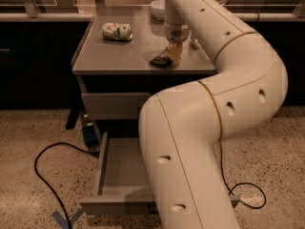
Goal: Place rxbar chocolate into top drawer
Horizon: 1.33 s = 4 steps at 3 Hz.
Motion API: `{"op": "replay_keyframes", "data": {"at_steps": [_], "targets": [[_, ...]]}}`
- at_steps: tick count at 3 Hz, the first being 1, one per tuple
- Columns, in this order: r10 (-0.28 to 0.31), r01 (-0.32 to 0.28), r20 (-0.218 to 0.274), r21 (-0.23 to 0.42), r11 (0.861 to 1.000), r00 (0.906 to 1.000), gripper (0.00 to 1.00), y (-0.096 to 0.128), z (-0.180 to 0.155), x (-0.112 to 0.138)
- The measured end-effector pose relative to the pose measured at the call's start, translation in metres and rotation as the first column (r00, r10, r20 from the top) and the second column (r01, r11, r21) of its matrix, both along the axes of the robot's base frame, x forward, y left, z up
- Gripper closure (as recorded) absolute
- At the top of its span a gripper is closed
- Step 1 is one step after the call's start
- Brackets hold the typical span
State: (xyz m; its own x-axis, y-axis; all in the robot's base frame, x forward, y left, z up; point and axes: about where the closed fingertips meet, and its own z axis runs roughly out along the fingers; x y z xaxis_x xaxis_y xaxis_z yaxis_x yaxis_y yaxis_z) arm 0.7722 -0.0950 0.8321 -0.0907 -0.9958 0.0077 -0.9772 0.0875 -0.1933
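The rxbar chocolate (161,60), a small dark bar, is on the grey cabinet top (119,56) near its front edge. My gripper (175,52) reaches down from the white arm (224,80) and is right at the bar's right end, touching or nearly touching it. The drawer front just under the cabinet top (112,105) is a flat grey panel and is pushed in. A lower drawer (119,168) is pulled out toward me and looks empty; the arm hides its right part.
A crushed white and green can (117,31) lies on the cabinet top at the back left. A white bowl (157,7) stands at the back. A black cable (47,175) loops on the speckled floor to the left, another (248,194) to the right.
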Motion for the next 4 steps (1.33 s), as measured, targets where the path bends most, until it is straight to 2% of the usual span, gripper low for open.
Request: {"op": "replay_keyframes", "data": {"at_steps": [1,2,3,4], "targets": [[0.02,-0.02,0.008,-0.049,0.999,0.9998,1.0,0.0158,0.0183,-0.0157],[0.02,-0.02,0.006,-0.049,0.999,0.9998,1.0,0.0155,0.0168,-0.016],[0.02,-0.02,0.006,-0.049,0.999,0.9998,0.82,0.0155,0.0168,-0.016],[0.02,-0.02,0.006,-0.049,0.999,0.9998,0.58,0.0155,0.0168,-0.016]]}}
